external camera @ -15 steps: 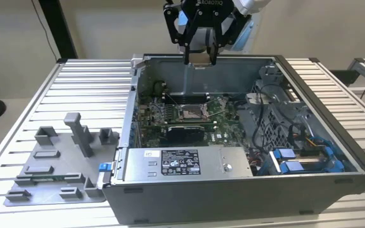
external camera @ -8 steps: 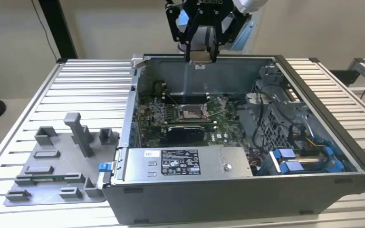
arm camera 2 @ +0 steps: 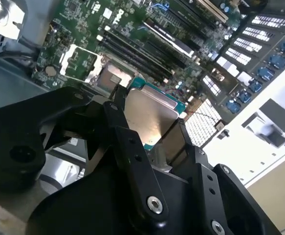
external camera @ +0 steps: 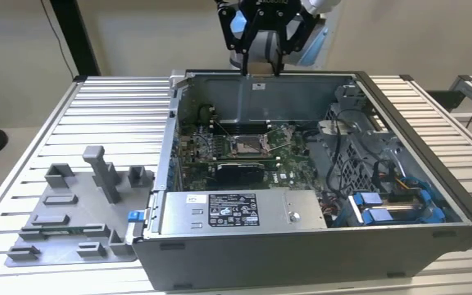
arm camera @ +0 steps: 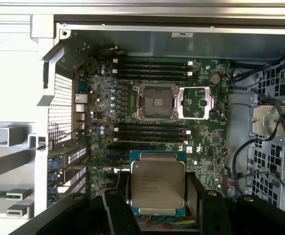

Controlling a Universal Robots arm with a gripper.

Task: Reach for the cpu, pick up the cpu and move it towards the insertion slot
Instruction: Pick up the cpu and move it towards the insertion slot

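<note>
Silver cpu [arm camera: 158, 184] clamped between my tool [arm camera: 158, 215] fingers, hovering over open case; insertion slot [arm camera: 155, 100] uncovered below.

Insertion slot [external camera: 247, 145] inside computer case [external camera: 302, 246], fixture blocks [external camera: 80, 209] beside case on exterior view's left

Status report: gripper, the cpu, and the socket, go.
Gripper shut on the cpu, high above the open case. Insertion slot open, retention frame flipped aside. Nothing between them.
</note>
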